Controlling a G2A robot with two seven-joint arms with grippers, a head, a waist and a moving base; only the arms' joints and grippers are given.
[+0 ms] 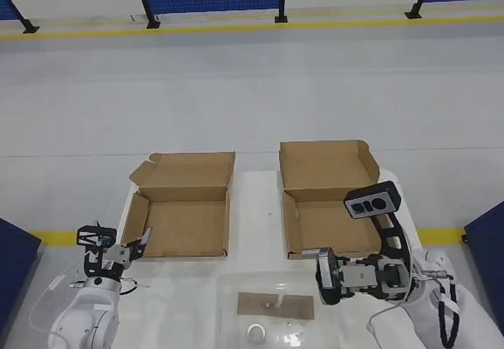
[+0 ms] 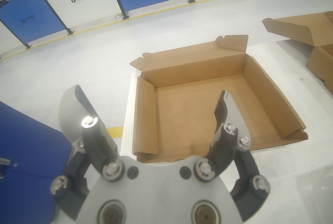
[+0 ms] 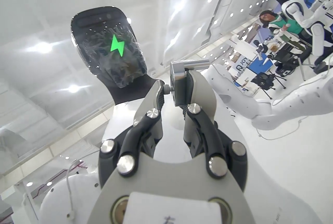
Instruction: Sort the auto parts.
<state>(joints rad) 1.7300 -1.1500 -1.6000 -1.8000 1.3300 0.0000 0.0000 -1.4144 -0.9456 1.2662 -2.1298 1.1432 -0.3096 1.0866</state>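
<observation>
Steel shows between the pads of the right tool (image 3: pixel 174 91): it is clamped on an angular metal part (image 1: pixel 325 275), an L-shaped bracket with a short stub on one face. The grip is across the flat faces, so the bracket stands on edge, lifted off the worktop (image 1: pixel 191 288).

In the top view the right box (image 1: pixel 326 225) lies at 12 o'clock from the held part, just beyond it, lid flap folded back and floor bare. The left box (image 1: pixel 182 229) sits well off toward 10 o'clock. The right arm is plainly the nearer one for a drop into the right box, and I judge the coming move to be a short carry toward 12 o'clock over that box's near wall.

The left tool (image 2: pixel 151 102) hangs spread wide and holds nothing, with the left box at its 1 o'clock.

A brown card (image 1: pixel 275 304) lies on the worktop at 7 o'clock from the part, with a white ring (image 1: pixel 256 331) beyond it.
</observation>
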